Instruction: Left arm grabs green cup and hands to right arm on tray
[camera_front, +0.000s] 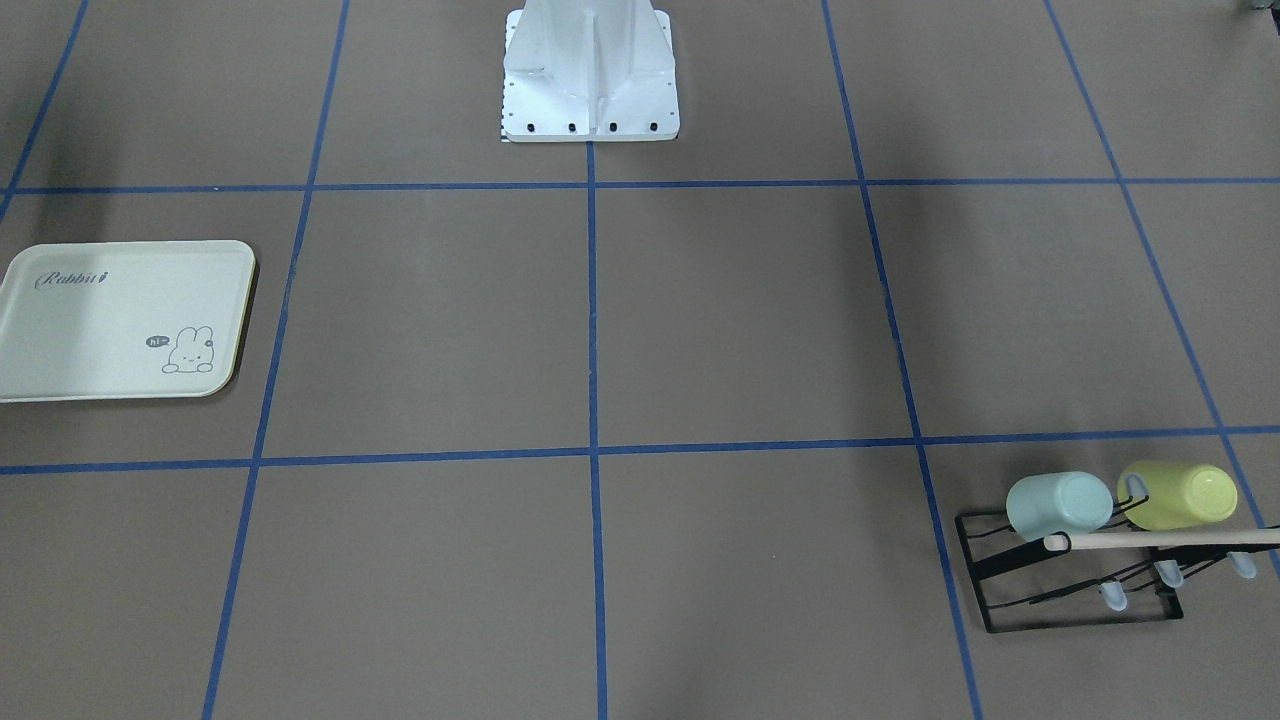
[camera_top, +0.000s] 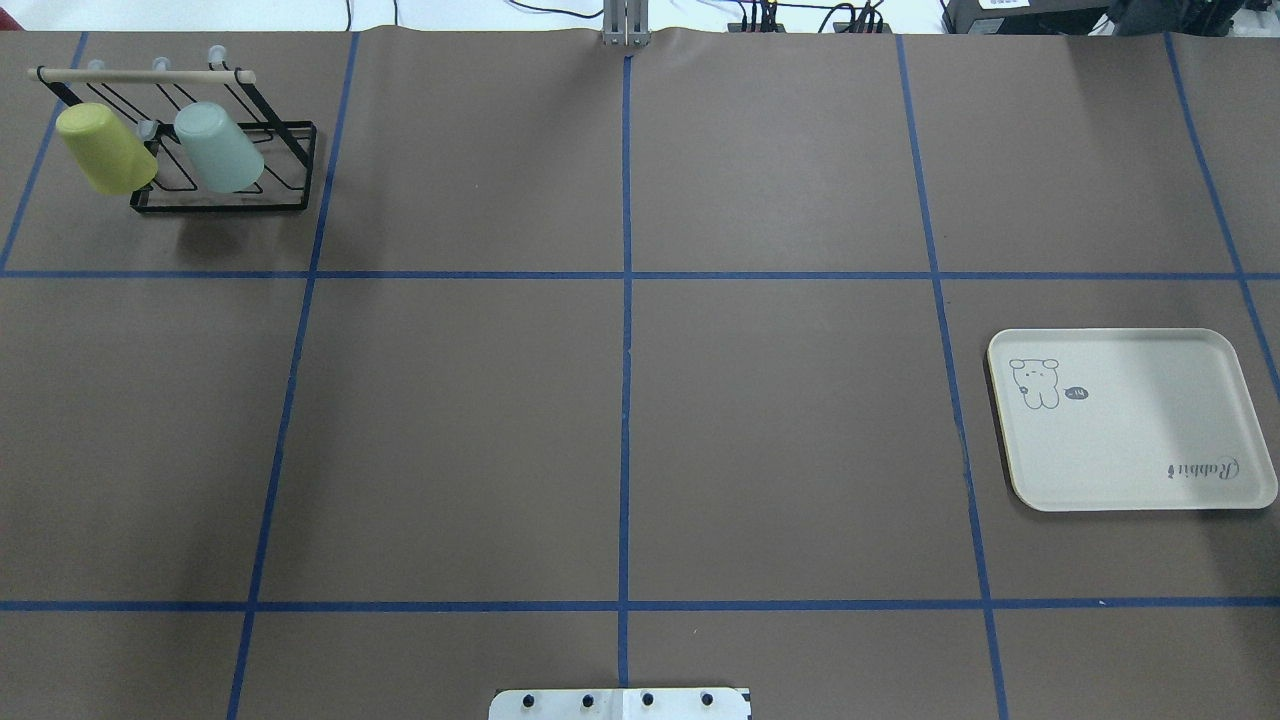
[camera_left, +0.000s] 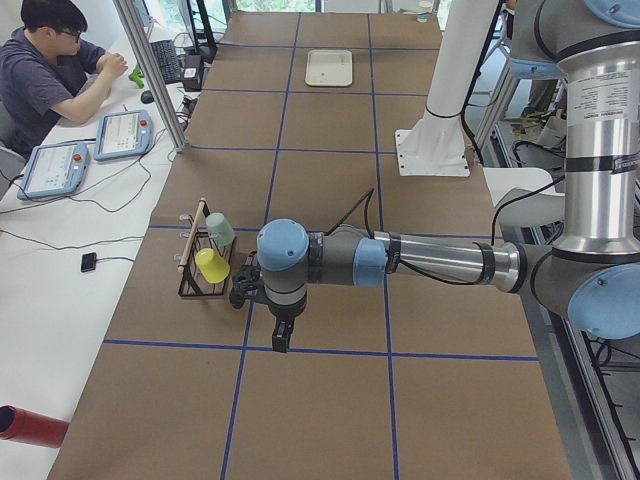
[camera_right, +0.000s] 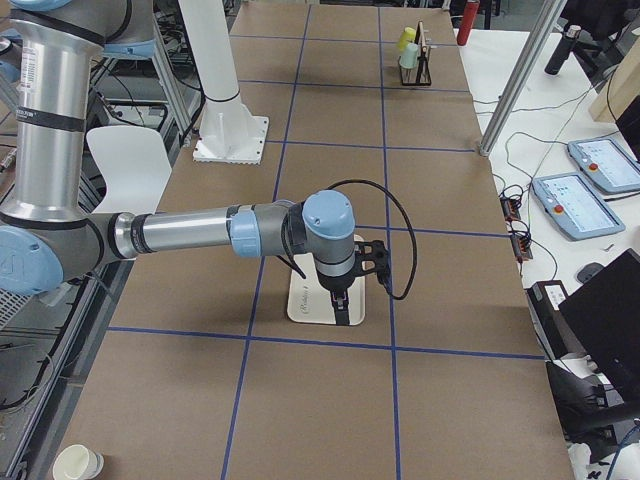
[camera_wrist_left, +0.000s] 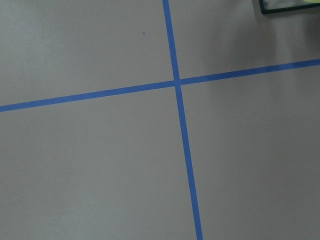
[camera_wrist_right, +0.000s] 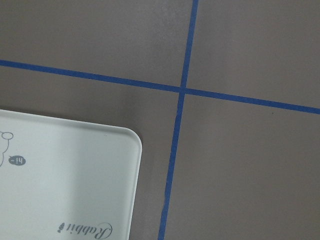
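The pale mint-green cup (camera_front: 1058, 503) hangs upside down on a black wire rack (camera_front: 1070, 598), beside a yellow-green cup (camera_front: 1180, 495); both show in the overhead view (camera_top: 218, 148). The cream Rabbit tray (camera_top: 1130, 420) lies empty at the opposite side of the table. My left gripper (camera_left: 280, 336) hovers above the table short of the rack, apart from the cups. My right gripper (camera_right: 342, 305) hovers over the tray's (camera_right: 305, 305) near end. Both grippers show only in side views, so I cannot tell if they are open or shut.
The rack has a wooden bar (camera_top: 145, 76) on top and several free pegs. The robot's white base (camera_front: 590, 80) stands at the table's middle edge. Blue tape lines grid the brown table. An operator (camera_left: 55, 70) sits at a side desk.
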